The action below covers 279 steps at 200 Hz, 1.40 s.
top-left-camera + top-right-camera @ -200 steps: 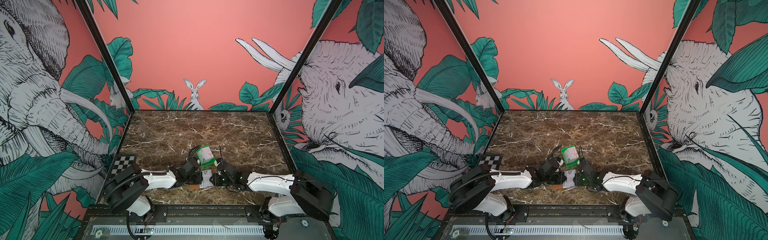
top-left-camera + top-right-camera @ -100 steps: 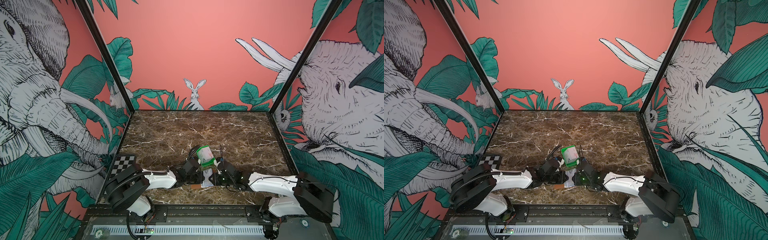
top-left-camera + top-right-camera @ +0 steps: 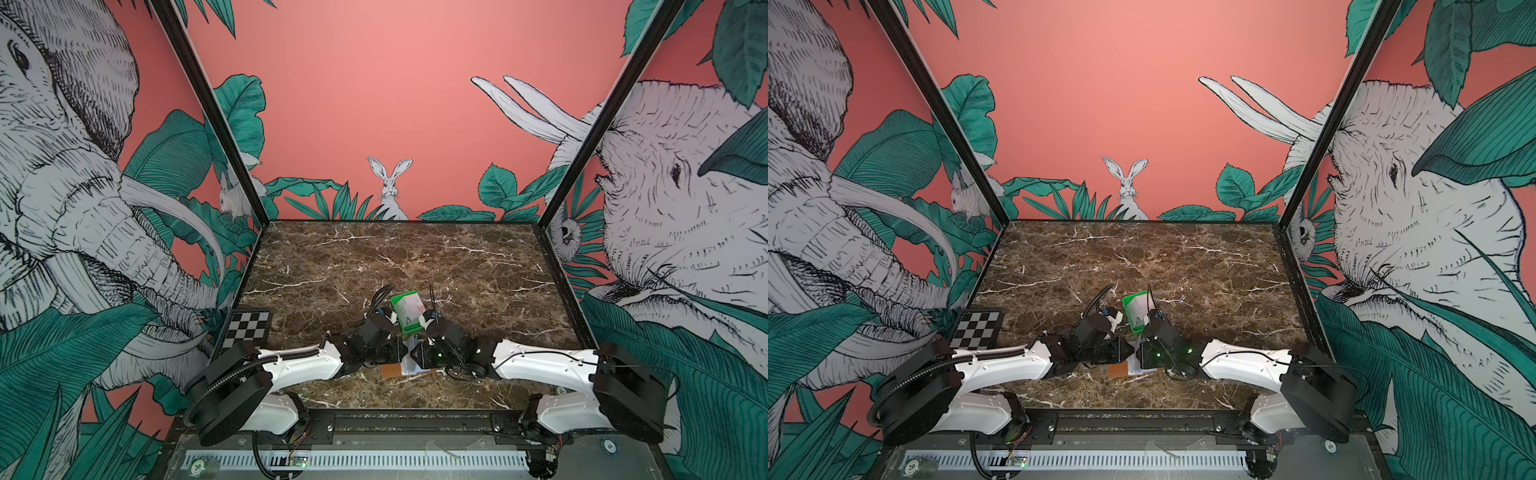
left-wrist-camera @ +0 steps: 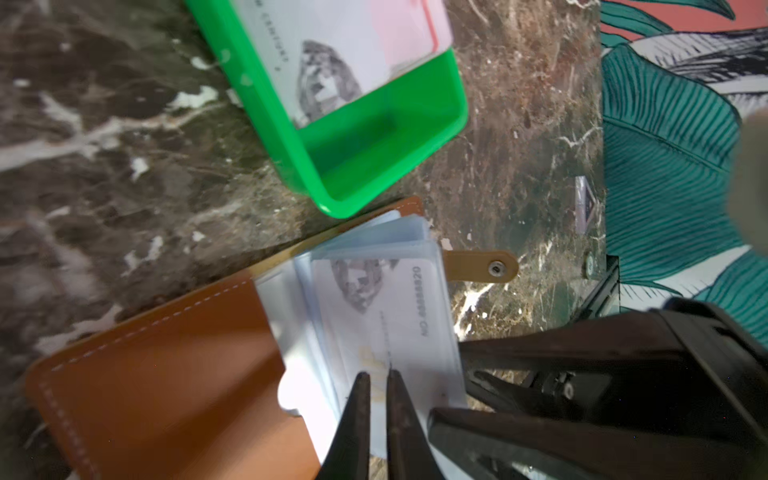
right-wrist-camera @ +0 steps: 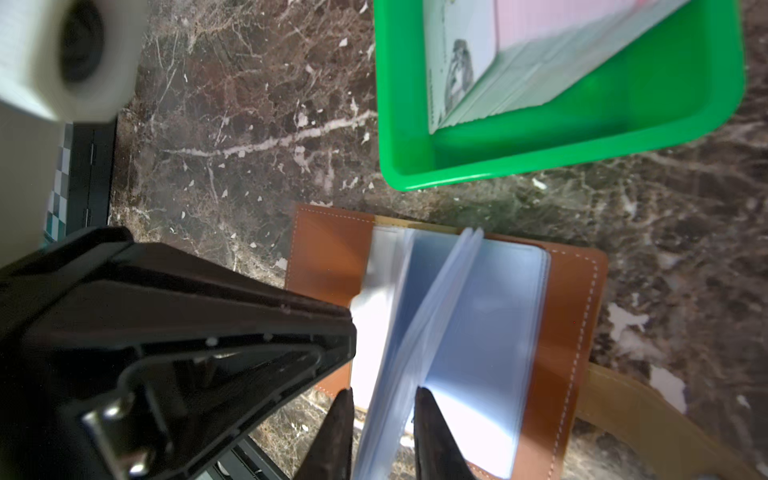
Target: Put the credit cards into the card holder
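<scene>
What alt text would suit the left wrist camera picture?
Two black fingertips of the left gripper, almost closed, meet the edge of a white credit card in a clear sleeve of the open tan card holder. Next to it, a green tray of more cards sits on the marble table.

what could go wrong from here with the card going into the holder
The left claw, nearly shut, seems to push on the card with its tips only; the card could skid or buckle rather than slide in. The right claw straddles the raised clear sleeves; if they slip free they may flop down onto the card.
</scene>
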Motion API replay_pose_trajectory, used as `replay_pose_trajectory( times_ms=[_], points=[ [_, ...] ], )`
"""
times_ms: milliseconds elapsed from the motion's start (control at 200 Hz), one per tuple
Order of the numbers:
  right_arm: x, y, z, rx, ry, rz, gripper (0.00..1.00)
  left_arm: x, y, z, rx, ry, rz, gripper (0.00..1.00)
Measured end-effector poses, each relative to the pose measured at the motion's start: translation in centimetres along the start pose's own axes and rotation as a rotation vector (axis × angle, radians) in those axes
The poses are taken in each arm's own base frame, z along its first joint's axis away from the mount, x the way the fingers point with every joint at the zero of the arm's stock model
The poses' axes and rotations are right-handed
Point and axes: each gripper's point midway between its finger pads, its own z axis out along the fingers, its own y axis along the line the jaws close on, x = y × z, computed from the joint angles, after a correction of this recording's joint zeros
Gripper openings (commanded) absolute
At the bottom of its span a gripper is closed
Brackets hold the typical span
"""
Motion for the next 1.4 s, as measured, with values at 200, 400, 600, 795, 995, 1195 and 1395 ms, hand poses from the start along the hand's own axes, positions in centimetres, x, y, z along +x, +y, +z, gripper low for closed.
replay_pose_trajectory(
  times_ms=[200,400,600,795,995,1195,1395],
  points=[
    [0.5,0.1,0.7,0.020,0.029,-0.021,0.27,1.2,1.7,0.4,-0.041,0.032,-0.020,0.09],
    [0.2,1.0,0.8,0.012,0.034,-0.043,0.40,1.8,2.9,1.2,-0.060,0.058,-0.051,0.09],
    [-0.1,2.0,0.7,-0.008,0.031,-0.063,0.40,1.7,2.8,1.4,-0.042,0.051,-0.060,0.09],
    [0.0,2.1,0.7,-0.012,0.034,-0.070,0.49,1.4,3.4,1.3,-0.040,0.039,-0.080,0.08],
    [0.3,2.7,0.7,-0.045,0.054,-0.083,0.49,1.1,3.7,0.7,-0.033,0.019,-0.094,0.09],
    [1.2,3.6,1.2,-0.080,0.089,-0.112,0.49,1.3,4.2,0.4,-0.031,0.015,-0.112,0.08],
    [1.0,4.1,1.4,-0.086,0.092,-0.121,0.49,1.3,4.4,0.0,-0.024,0.008,-0.131,0.08]
  ],
)
